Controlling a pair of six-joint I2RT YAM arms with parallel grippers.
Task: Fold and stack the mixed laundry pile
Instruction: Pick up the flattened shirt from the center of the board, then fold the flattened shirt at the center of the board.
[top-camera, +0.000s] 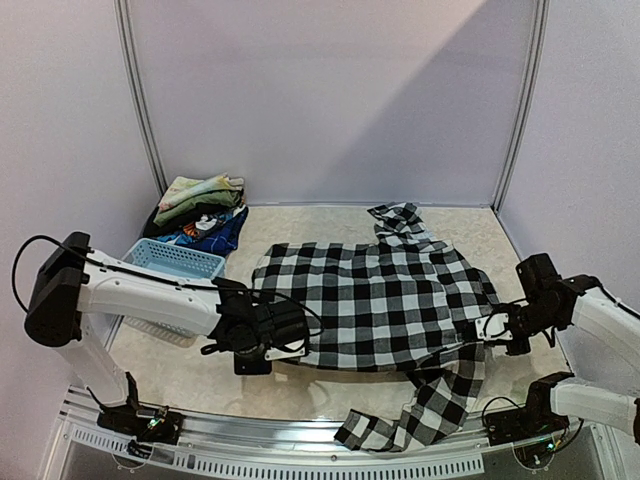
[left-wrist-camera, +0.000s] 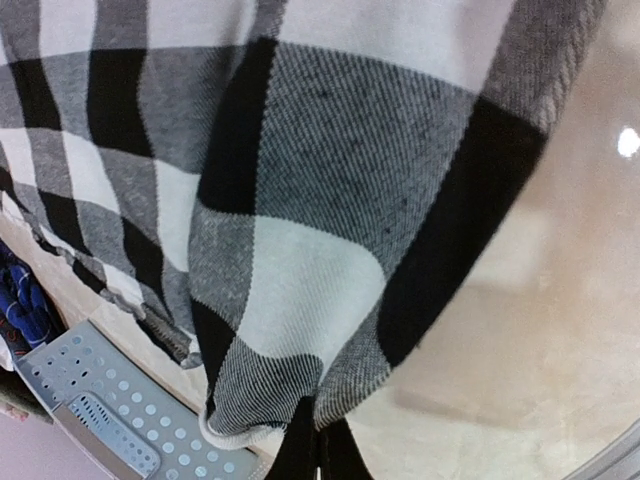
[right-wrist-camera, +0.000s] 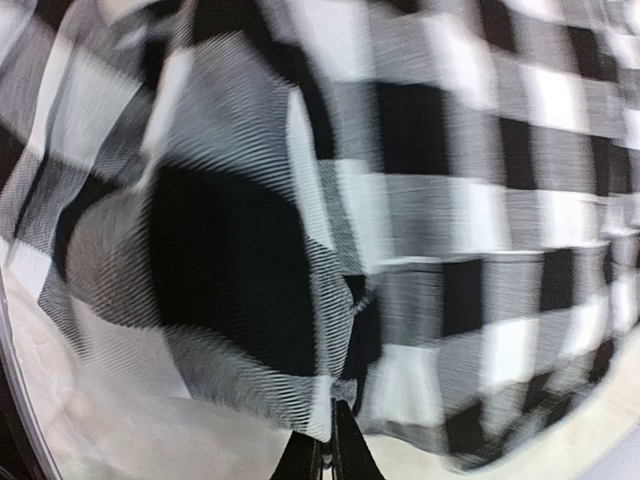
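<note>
Two pincers had your checked shirt (top-camera: 375, 300) between them. You had the left pincer (top-camera: 290, 345) clenched on the shirt's left hem, at the lower left of the overhead view. Its wrist view showed the dark fingertips (left-wrist-camera: 300, 460) pressed together at the bottom of the frame, with a fold of hem gathered right above them and cloth draping across most of the picture. You had the right pincer (top-camera: 492, 330) clenched on the shirt's opposite edge, at the right of the overhead view. That wrist view was blurred, but the fingers met at the bottom centre with checked cloth bunched against them.

The shirt lay spread across the middle of the bench (top-camera: 200, 375). A narrow part of it reached toward the back wall, and one sleeve (top-camera: 420, 410) trailed down to the bottom centre of the frame, near the front rail.

The rest of your laundry sat heaped in the upper left, against the back corner. A floral cloth (top-camera: 195, 187) lay on top and a blue printed piece (top-camera: 210, 233) lower down. Just below that heap, a light blue basket (top-camera: 175, 262) rested on the bench, near the shirt's left edge.
</note>
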